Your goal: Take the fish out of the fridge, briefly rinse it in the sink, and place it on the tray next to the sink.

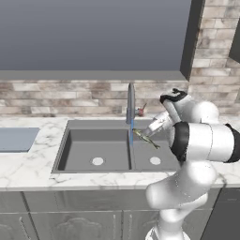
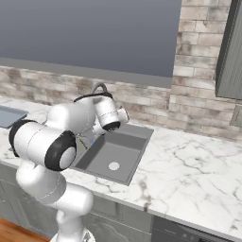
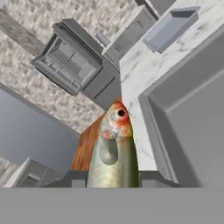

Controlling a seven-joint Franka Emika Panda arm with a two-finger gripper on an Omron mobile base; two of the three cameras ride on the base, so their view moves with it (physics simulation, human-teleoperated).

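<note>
The fish, slim and olive-green, hangs tilted over the sink, above the divider between the two basins. My gripper is shut on it, reaching in from the right. The fish's upper end lies right next to the thin blue water stream falling from the faucet. In the hand view the fish points away from me with its orange head up, held between my fingertips. The blue-grey tray lies on the counter left of the sink, and appears again in the hand view as the tray.
A brick wall with a window runs behind the marble counter. A small red item stands just right of the faucet. From the right base view the sink has wide bare counter to its right. My own arm hides the left basin there.
</note>
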